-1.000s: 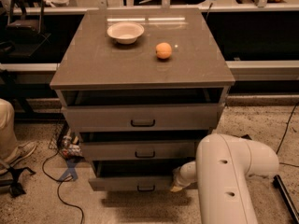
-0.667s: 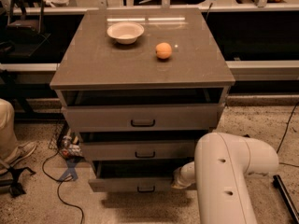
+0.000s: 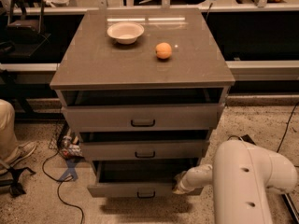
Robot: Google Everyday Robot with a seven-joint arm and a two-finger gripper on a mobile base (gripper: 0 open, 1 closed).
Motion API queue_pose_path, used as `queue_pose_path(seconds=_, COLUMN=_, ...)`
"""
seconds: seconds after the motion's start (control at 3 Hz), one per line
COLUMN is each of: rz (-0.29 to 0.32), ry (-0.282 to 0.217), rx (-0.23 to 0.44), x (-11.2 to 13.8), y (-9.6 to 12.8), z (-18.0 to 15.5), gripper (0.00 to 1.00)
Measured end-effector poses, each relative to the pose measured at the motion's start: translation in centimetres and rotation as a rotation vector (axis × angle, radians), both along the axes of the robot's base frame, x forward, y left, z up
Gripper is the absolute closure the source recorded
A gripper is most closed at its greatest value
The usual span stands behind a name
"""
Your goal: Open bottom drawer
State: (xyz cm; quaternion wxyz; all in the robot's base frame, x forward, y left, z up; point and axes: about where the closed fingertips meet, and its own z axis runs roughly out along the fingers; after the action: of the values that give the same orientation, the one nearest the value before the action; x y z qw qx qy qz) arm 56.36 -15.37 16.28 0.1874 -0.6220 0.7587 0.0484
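Cabinet [image 3: 93, 69], three drawers, all standing partly out. Bottom drawer [image 3: 126, 189] is lowest and nearest, sticking out farthest, dark inside; small black handle [image 3: 146, 194] at the middle of its front.

Gripper [image 3: 180, 184] sits at the right end of that drawer's front, against the corner. Whether it is spread or closed: cannot tell. White arm [image 3: 247, 185] bulks large at near right, covering the floor there.

On top: white bowl [image 3: 125, 31] far left, orange [image 3: 163, 50] right of it, apart.

Left floor: black cable [image 3: 56, 181], blue tape [image 3: 70, 174], a shoe [image 3: 21, 152] and trouser leg [image 3: 5, 125] at the edge.
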Motion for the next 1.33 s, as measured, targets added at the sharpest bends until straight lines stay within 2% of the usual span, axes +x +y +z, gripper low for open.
queue_pose_path(seconds=0.33, rz=-0.001, ry=0.014, rx=0.036, x=-2.0, y=-0.4, z=-0.8, gripper=1.0)
queue_pose_path(seconds=0.67, rz=-0.001, ry=0.014, rx=0.036, x=-2.0, y=-0.3, z=-0.3, gripper=1.0)
queue_pose_path(seconds=1.0, rz=-0.023, ry=0.024, rx=0.049, x=-3.4, y=-0.9, z=-0.7, gripper=1.0)
queue_pose_path(seconds=1.33, rz=-0.023, ry=0.024, rx=0.049, x=-3.3, y=-0.9, z=-0.5, gripper=0.82)
